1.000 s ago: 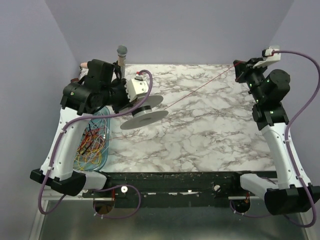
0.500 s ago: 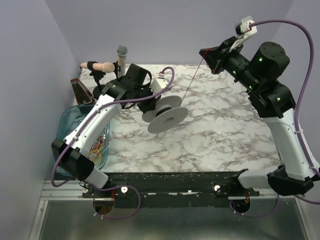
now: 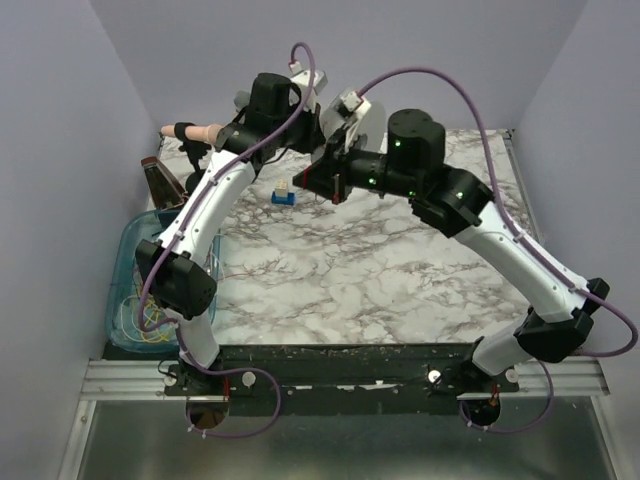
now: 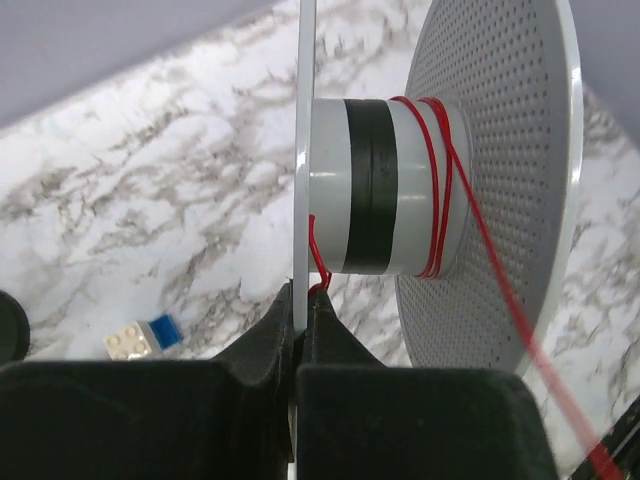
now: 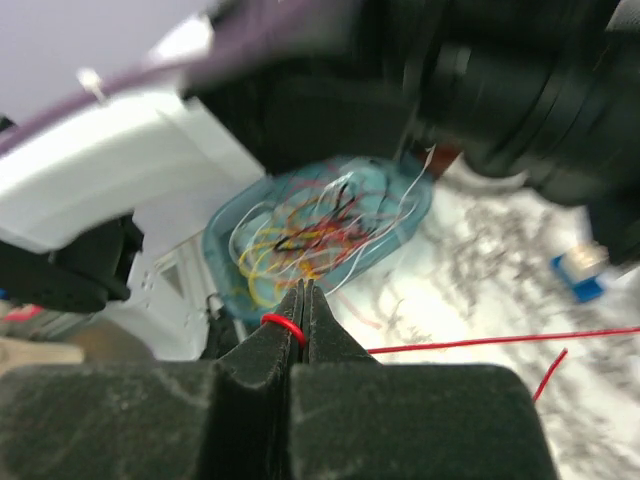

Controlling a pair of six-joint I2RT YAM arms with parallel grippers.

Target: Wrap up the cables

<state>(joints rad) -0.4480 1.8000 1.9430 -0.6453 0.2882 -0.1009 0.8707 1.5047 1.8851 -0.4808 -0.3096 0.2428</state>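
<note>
We're mid-wind here: left tool (image 4: 300, 300) pinched on the spool (image 4: 335, 185) flange, right tool (image 5: 298, 300) clamped on the red cable (image 4: 436, 190), with a few turns on the core. Next, we'd guess: hold tension and lay another loop. Spare cables (image 5: 300, 225) sit in the tub (image 5: 215, 245).

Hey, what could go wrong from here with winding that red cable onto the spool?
1. The left gripper pinches the spool only by one thin flange edge; a tug on the red cable might twist it loose.
2. The right gripper holds the cable in a mere fingertip pinch, so it may slip out.
3. In the top view the left arm and right arm sit close; they could collide.
</note>
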